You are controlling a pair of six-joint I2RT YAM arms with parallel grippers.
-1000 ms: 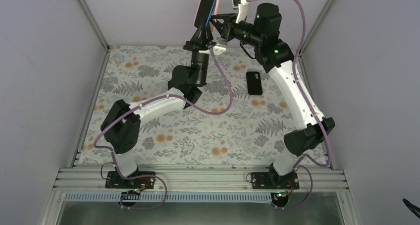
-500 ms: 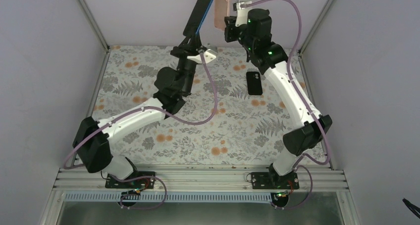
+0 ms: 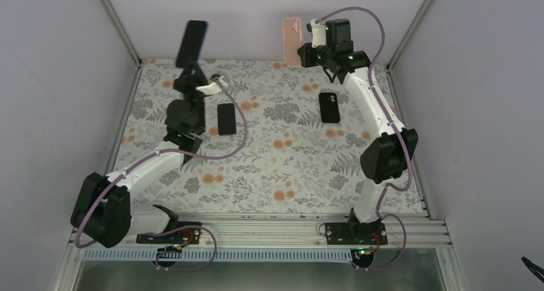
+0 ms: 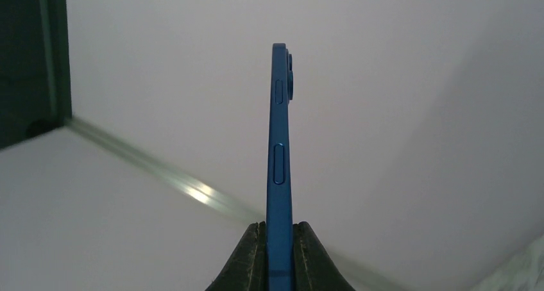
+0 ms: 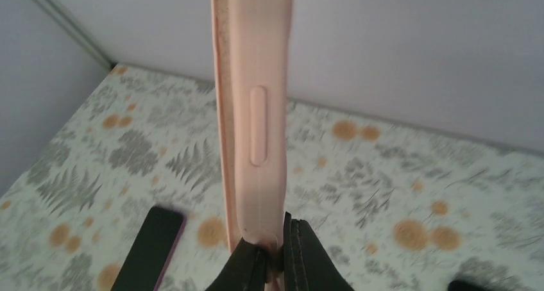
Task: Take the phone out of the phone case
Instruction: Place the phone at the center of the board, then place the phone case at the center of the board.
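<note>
- From above, the left gripper holds the thin dark blue phone up in the air by its bottom end, over the far left part of the flowery table cloth. The right gripper holds the soft pink phone case up near the back wall. The two are well apart, so the phone is out of the case. One flat black phone lies near the left arm, and another black phone lies near the right arm.
- In the left wrist view, the left gripper pinches tight on the bottom of the blue phone. The phone stands straight up, edge on, with its side buttons showing. There is no pink on it, so it is bare. I think the low grip was chosen to leave most of the phone free.
- In the right wrist view, the right gripper pinches the bottom edge of the pink case, which also stands up. I see no phone inside it. The case is soft, so I think such a small grip could let it bend or slip. Both things need a gentle set-down.
</note>
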